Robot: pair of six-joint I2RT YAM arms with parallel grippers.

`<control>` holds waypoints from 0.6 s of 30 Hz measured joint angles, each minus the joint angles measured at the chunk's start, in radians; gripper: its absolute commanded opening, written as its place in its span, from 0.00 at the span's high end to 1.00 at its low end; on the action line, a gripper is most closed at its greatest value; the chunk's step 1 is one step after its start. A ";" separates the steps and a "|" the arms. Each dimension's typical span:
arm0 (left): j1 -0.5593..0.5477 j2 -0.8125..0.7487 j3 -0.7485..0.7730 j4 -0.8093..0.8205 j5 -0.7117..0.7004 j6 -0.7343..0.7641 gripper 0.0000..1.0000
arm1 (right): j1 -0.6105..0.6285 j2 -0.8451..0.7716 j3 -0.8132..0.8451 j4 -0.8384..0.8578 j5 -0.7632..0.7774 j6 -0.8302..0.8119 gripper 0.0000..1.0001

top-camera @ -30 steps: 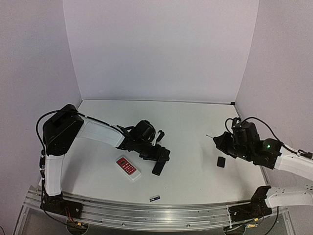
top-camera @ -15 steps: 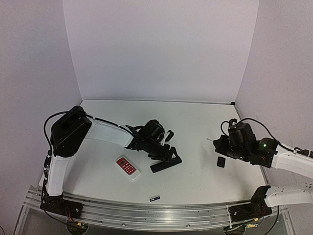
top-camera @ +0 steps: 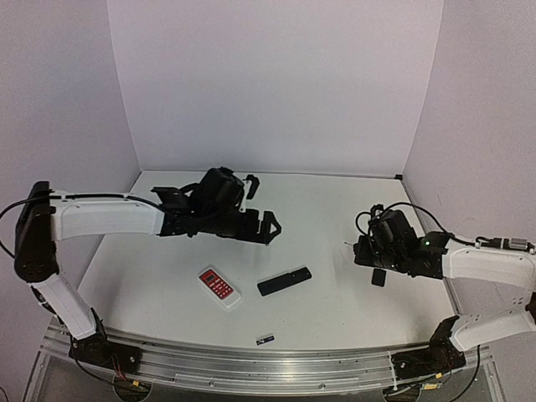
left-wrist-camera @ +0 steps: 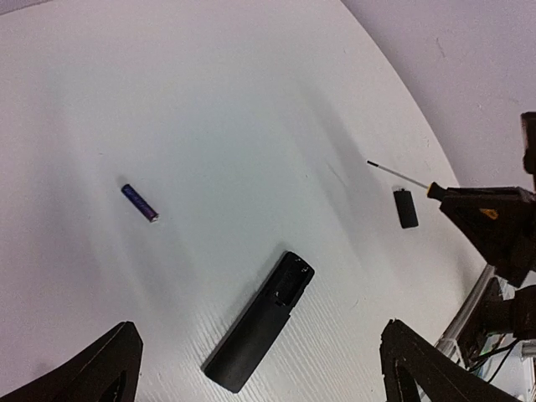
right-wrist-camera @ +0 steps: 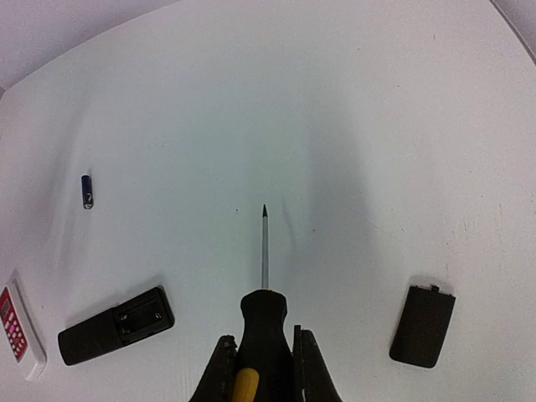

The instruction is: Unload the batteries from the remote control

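Top external view, with both wrist views. One battery lies loose on the white worktop behind the black remote, hidden by the left claw in the top external view. It is a slim dark blue cylinder with one pale end, and its label is too small to read. The black remote lies back side up between the arms, with its battery compartment uncovered at one end. Whether any cell remains inside is hard to make out in all three views. The flat black battery cover lies apart from the remote, just beside the right claw. A red-and-white remote lies left of the black one and is cut off by the frame edge in the right wrist view; its button markings cannot be read. The left claw hovers above the worktop with its fingers spread wide and nothing between them. Only their tips enter the left wrist view. The right claw is clamped on the yellow-and-black handle of a screwdriver, whose thin shaft points away from the wrist, its tip over bare worktop. The handle's lower part is hidden between the fingers.
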 measured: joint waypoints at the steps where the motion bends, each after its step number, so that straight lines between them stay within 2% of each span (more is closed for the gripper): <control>1: 0.000 -0.051 -0.038 -0.004 -0.021 -0.011 0.00 | 0.000 0.010 -0.004 0.020 0.000 -0.009 1.00; 5: 0.000 -0.188 -0.184 -0.027 -0.091 -0.074 0.00 | 0.000 0.052 -0.044 0.120 0.000 -0.048 1.00; 10: 0.000 -0.243 -0.321 -0.090 -0.154 -0.152 0.00 | 0.000 0.135 -0.113 0.255 -0.007 -0.093 1.00; 18: 0.000 -0.344 -0.378 -0.145 -0.235 -0.227 0.00 | 0.000 0.227 -0.162 0.436 -0.036 -0.126 0.92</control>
